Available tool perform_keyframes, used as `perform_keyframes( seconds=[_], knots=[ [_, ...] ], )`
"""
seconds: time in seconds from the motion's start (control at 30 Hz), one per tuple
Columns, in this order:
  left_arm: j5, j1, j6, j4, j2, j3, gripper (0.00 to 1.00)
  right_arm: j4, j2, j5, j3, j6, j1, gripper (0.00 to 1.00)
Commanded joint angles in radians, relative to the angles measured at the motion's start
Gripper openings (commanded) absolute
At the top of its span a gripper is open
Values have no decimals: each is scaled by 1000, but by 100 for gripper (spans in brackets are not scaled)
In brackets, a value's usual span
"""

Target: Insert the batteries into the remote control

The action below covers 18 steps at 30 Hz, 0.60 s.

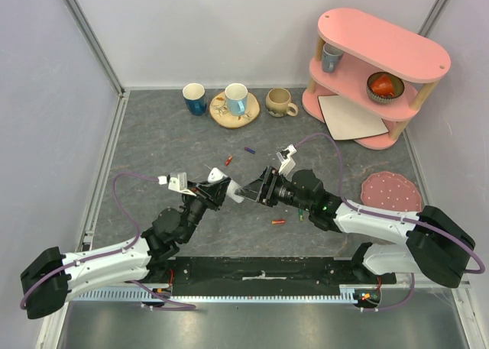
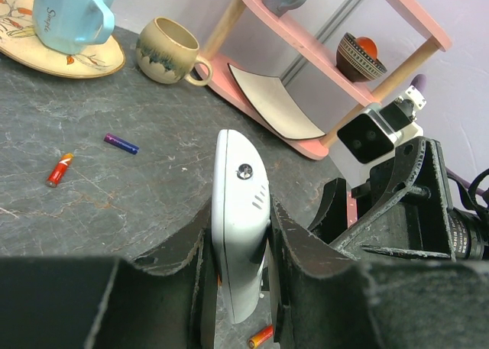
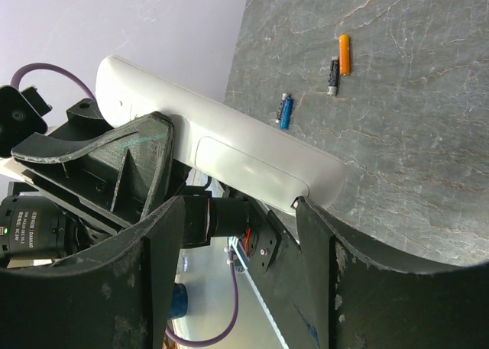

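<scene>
My left gripper [image 1: 227, 190] is shut on the white remote control [image 1: 237, 195] and holds it on edge above the table; in the left wrist view the remote [image 2: 238, 211] sits between both jaws. My right gripper [image 1: 258, 189] is open right next to it. In the right wrist view one fingertip [image 3: 306, 211] touches the end of the remote [image 3: 221, 147], whose back cover faces this camera. Batteries lie loose on the table: a red one [image 1: 228, 161], a purple one [image 1: 249, 150], a red-orange one [image 1: 279, 222]. Orange [image 3: 344, 54], dark [image 3: 333, 75] and blue [image 3: 284, 111] ones show in the right wrist view.
A pink three-tier shelf [image 1: 416, 51] stands at the back right with a white square card [image 1: 350, 116], a bowl [image 1: 384, 85] and a cup. Mugs [image 1: 194, 98] [image 1: 280, 102] and a cup on a plate [image 1: 236, 99] line the back. A pink round mat [image 1: 391, 190] lies right.
</scene>
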Motion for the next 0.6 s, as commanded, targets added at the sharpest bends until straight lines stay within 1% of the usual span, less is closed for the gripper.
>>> perform_keyframes(
  seconds=[0.0,0.57],
  knots=[
    [29,-17,-28,-33,0,24,2,134,-44,3,59,0,-5,68],
    [9,-15,-24,-49,2,30,2,133,-50,3,55,1,-4,68]
  ],
)
